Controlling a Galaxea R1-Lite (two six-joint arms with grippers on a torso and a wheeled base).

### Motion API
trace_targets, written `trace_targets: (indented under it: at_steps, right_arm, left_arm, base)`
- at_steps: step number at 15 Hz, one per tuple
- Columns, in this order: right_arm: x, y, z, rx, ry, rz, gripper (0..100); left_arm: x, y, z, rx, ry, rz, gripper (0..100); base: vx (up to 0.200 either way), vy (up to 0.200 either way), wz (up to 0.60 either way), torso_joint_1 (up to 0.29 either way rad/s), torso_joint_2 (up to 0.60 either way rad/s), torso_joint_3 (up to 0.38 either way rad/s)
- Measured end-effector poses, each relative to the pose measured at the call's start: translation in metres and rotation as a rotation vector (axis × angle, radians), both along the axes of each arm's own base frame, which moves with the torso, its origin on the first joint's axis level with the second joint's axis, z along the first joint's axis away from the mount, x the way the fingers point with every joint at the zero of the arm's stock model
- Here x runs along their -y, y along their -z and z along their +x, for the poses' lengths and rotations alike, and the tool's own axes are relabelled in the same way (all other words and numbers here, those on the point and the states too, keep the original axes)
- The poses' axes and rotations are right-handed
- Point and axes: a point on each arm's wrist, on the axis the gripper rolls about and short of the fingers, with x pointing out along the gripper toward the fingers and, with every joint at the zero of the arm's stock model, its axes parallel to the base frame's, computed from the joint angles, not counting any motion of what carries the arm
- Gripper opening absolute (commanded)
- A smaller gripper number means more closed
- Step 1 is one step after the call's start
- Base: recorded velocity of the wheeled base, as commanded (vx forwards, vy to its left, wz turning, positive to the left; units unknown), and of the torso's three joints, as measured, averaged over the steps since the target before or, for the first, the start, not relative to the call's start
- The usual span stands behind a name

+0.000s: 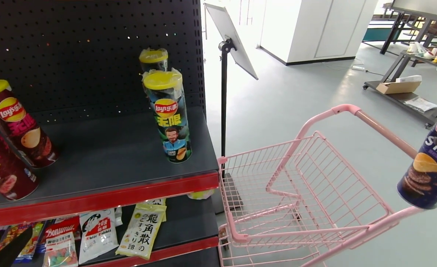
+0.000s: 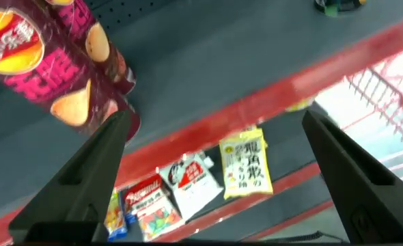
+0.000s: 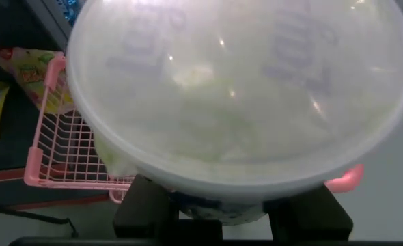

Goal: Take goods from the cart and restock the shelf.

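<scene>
A dark blue chip can (image 1: 429,167) hangs tilted over the pink cart's (image 1: 307,185) right side, with my right gripper (image 3: 225,208) shut on it. Its clear lid (image 3: 235,82) faces the right wrist camera. The cart's wire basket looks bare inside. On the upper shelf (image 1: 111,148) stand two yellow-lidded green cans (image 1: 168,115) near the right end and two tilted maroon cans (image 1: 16,122) at the left. My left gripper (image 2: 214,116) is open in front of the shelf's red edge (image 2: 256,102), close to a maroon can (image 2: 58,61), with nothing between its fingers.
Snack packets (image 1: 140,230) lie on the lower shelf. A black sign stand (image 1: 224,92) rises between the shelf's right end and the cart. White cabinets (image 1: 314,29) and tables (image 1: 407,89) stand far behind across open grey floor.
</scene>
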Motion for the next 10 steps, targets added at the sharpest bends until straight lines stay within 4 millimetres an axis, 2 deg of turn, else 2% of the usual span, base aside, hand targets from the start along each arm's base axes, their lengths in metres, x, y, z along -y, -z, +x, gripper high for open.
trace_targets:
  at_steps: [3,4,9,10]
  right_arm:
    - [0.0002,-0.0003,-0.0004,0.002,0.002,-0.001,0]
    - [0.0002,0.0002,-0.0006,0.001,0.002,-0.001,0]
    - [0.0003,0.0018,-0.0014,-0.002,0.005,-0.003,0]
    - [0.0003,0.0017,-0.0014,-0.002,0.005,-0.002,0]
  left_arm:
    - [0.0001,0.0002,-0.0001,0.000,0.004,0.001,100]
    - [0.0001,0.0002,-0.0001,0.000,0.004,0.001,100]
    - [0.0001,-0.0013,0.0000,0.006,0.007,0.001,100]
    - [0.0001,-0.0014,0.0000,0.006,0.006,0.001,100]
  base:
    - [-0.200,0.000,0.00,-0.005,-0.01,0.004]
    - [0.000,0.000,0.00,0.000,0.00,0.000]
    - [0.000,0.000,0.60,0.002,0.00,0.002]
    - [0.000,0.000,0.00,0.000,0.00,0.000]
